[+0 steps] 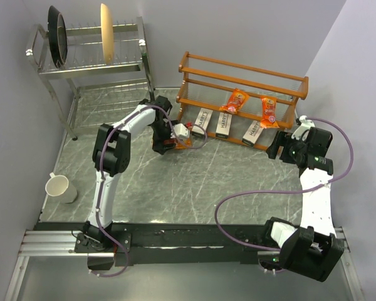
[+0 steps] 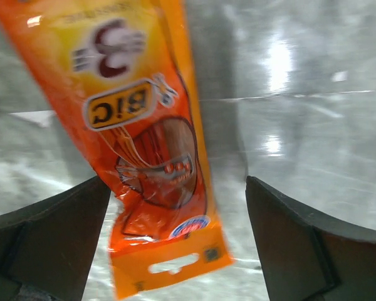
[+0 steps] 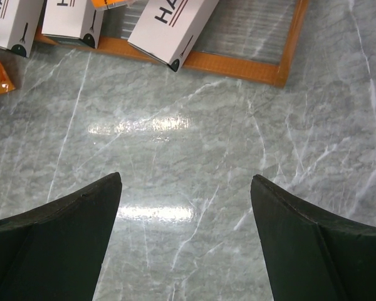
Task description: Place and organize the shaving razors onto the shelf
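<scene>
Left pincer (image 2: 177,188) is spread wide over the worktop (image 1: 194,188), an orange pack (image 2: 144,125) lying between its fingers (against one pad, not pinched). Right pincer (image 3: 186,179) gapes too, near the shelf (image 1: 183,75), which carries three white boxes (image 1: 223,126) low down and two orange packs (image 1: 235,100) above.

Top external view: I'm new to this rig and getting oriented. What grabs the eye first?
The orange-brown wooden shelf at the back right, holding two orange razor packs on its middle tier and three pale Harry's boxes along the bottom one. Just in front of it is the left gripper, its open fingers either side of a third pack, an orange BIC pack. A steel dish rack stands back left.
</scene>
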